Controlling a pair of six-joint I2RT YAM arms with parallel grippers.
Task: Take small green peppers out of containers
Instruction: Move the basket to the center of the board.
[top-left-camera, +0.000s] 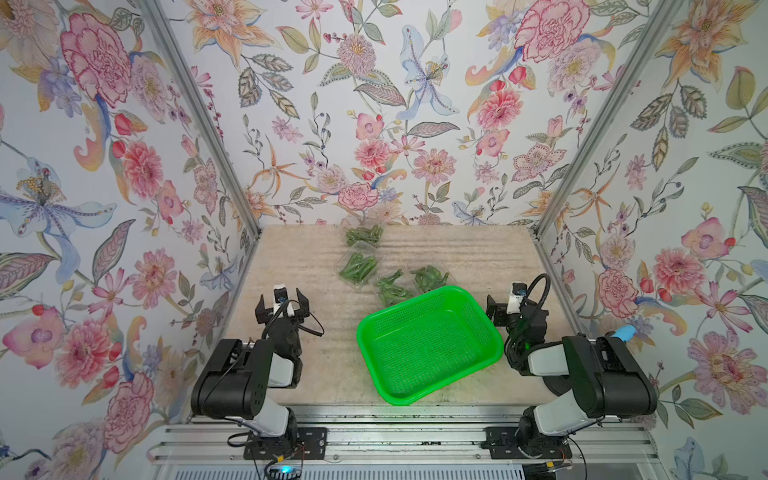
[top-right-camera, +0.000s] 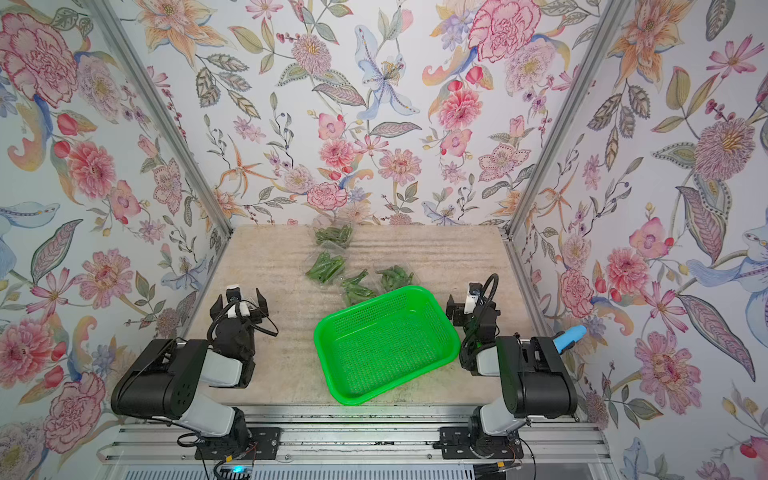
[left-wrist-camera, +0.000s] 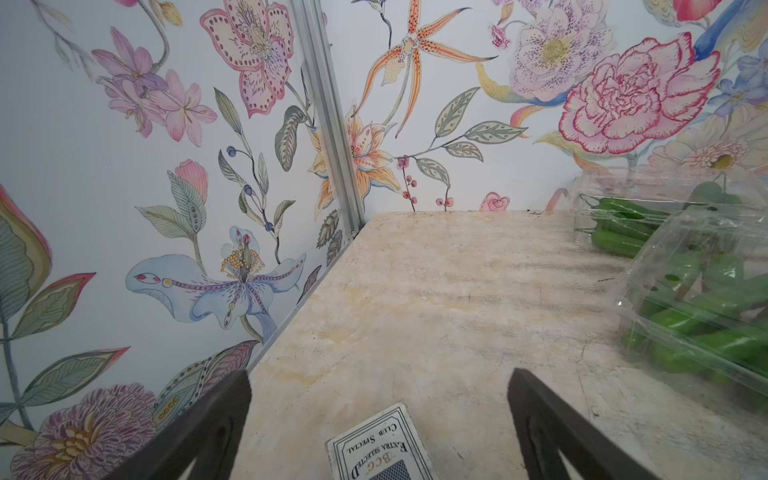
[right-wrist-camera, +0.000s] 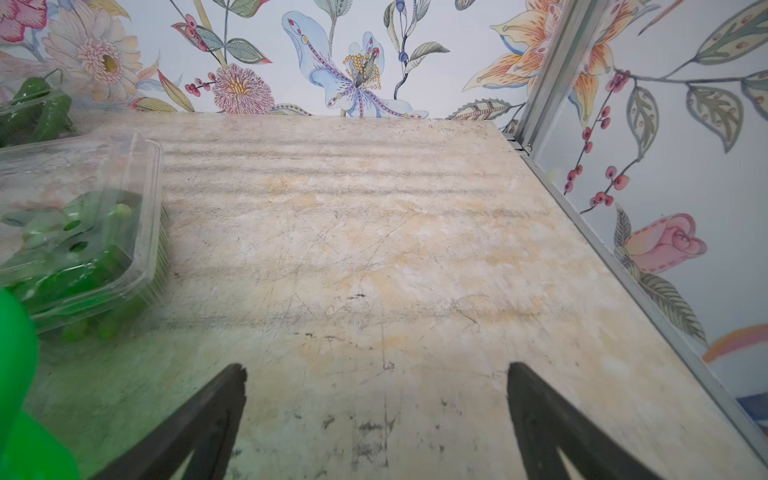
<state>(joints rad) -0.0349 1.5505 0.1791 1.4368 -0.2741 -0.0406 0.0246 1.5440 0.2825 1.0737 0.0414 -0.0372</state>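
Inspection finding: the left claw (left-wrist-camera: 380, 374) and the right claw (right-wrist-camera: 376, 368) are spread wide and empty, low over the mottled beige tabletop (top-left-camera: 457, 257). The small glossy green peppers (top-left-camera: 357, 266) are enclosed in four clear plastic clamshell containers (top-left-camera: 390, 289), which are clustered behind the bright green perforated plastic basket (top-left-camera: 428, 353). It is recommended that one container be steadied at its base while its lid is lifted at the rim.
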